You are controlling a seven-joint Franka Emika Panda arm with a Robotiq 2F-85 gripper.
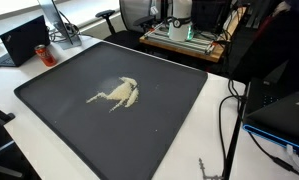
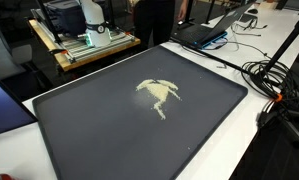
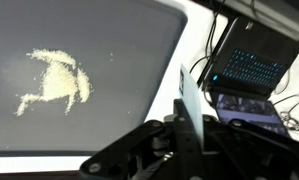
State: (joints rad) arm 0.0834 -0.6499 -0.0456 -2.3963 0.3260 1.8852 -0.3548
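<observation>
In the wrist view my gripper (image 3: 186, 128) fills the bottom edge, its dark fingers shut on a thin, pale, flat card-like blade (image 3: 192, 95) that sticks up between them. The blade stands over the white table strip just past the right edge of the large dark mat (image 3: 119, 60). A small pile of pale yellowish crumbs (image 3: 57, 80) lies on the mat, well to the left of the gripper and apart from it. Both exterior views show the same crumb pile (image 1: 117, 93) (image 2: 159, 93) near the mat's middle. The arm's lower part appears in both exterior views.
An open laptop (image 3: 251, 68) with a lit keyboard sits right of the gripper among dark cables (image 3: 204, 65). Another laptop (image 1: 27, 40) stands at a mat corner. A wooden cart with equipment (image 2: 89, 40) is behind the table. Cables (image 2: 274, 80) trail along the table edge.
</observation>
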